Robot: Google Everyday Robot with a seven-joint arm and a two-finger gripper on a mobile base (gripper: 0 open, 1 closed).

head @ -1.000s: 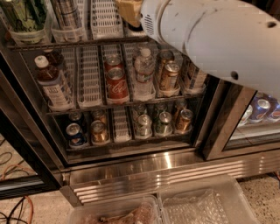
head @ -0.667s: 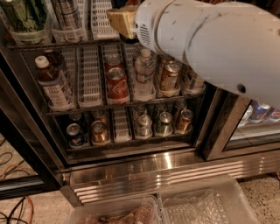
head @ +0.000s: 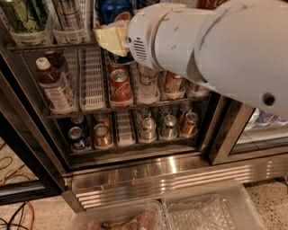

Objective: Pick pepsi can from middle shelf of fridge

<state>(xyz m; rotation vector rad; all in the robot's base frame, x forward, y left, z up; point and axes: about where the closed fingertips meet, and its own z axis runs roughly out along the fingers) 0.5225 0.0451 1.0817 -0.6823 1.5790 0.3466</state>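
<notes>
- The white arm (head: 216,45) has been swung further left and lower across the fridge (head: 157,173) over the last second, so much of the upper right of the cooler is now covered.
- The gripper (head: 111,39) has been brought to the front rail of the middle shelf (head: 42,46), around the side of the pepsi can (head: 112,10).
- The pepsi can is seen at the top edge of the view, held in front of the middle shelf, with part of it hidden behind the gripper.
- The gripper is closed; the can is held.
- The can looks to have been taken from its lane, so a short move away from the shelf is judged to be needed next.
- In the clear front cups of the middle shelf, a green patterned drink (head: 22,18) and a striped silver can (head: 69,18) are held at the left end.
- On the rack below, a white-capped bottle (head: 54,85) and a red cola can (head: 120,85) are lined up; these are to be left alone.
- On the lowest rack, a blue can with a silver top (head: 77,137) and a gold can (head: 102,134) are stocked.
- Two clear bins (head: 211,211) are set on the floor in front of the fridge.
</notes>
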